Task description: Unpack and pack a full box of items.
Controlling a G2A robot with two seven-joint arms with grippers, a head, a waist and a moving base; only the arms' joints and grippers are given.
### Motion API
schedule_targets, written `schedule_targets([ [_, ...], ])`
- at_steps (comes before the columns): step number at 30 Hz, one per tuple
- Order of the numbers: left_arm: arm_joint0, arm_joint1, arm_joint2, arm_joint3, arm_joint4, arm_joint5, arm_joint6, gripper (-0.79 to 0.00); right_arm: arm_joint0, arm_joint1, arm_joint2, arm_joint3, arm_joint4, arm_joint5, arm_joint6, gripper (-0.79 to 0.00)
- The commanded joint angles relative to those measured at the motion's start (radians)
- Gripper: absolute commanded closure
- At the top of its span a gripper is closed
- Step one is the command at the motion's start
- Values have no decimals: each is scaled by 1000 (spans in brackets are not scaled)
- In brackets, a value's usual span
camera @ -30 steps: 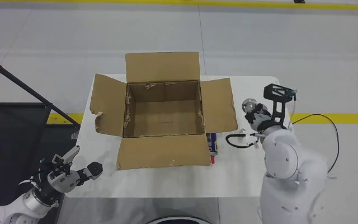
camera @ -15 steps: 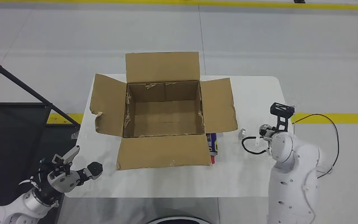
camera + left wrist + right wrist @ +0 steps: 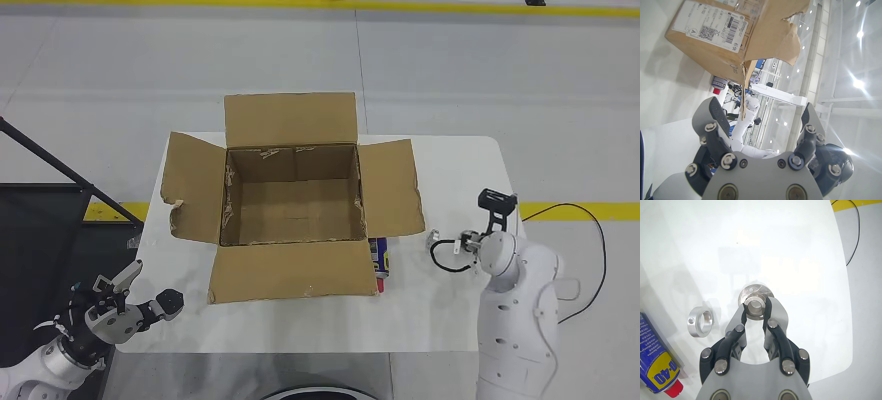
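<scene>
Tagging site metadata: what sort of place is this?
Likely a warehouse or factory hall: grey floor with yellow lane line, rows of high ceiling lights, labelled cardboard box on a white table.

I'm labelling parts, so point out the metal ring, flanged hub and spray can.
metal ring [image 3: 693,329], right wrist view, its outer wall.
flanged hub [image 3: 759,288], right wrist view, its flange face.
spray can [image 3: 657,364], right wrist view, its label.

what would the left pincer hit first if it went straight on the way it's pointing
Most likely the cardboard box. The open left pincer points at the box's torn near corner, which lines up between its fingers. Depth is unclear, so I can't tell how far off it is.
</scene>
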Motion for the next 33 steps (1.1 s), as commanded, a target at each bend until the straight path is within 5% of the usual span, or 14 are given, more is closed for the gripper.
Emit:
schedule_targets([
  [1,0,0,0,0,0,0,0,-785,0,1,0,6,5,7,-1,0],
  [4,0,0,0,0,0,0,0,-785,-3,4,0,11,15,15,-2,0],
  [22,0,0,0,0,0,0,0,-785,-40,14,-26,-22,55,56,24,-317],
  [25,0,0,0,0,0,0,0,-785,-42,16,-29,-49,54,68,28,-428],
  [28,0,0,0,0,0,0,0,-785,-39,16,-27,-97,93,86,17,-782],
  [33,0,0,0,0,0,0,0,-785,-28,12,-13,-206,274,116,-19,-785],
])
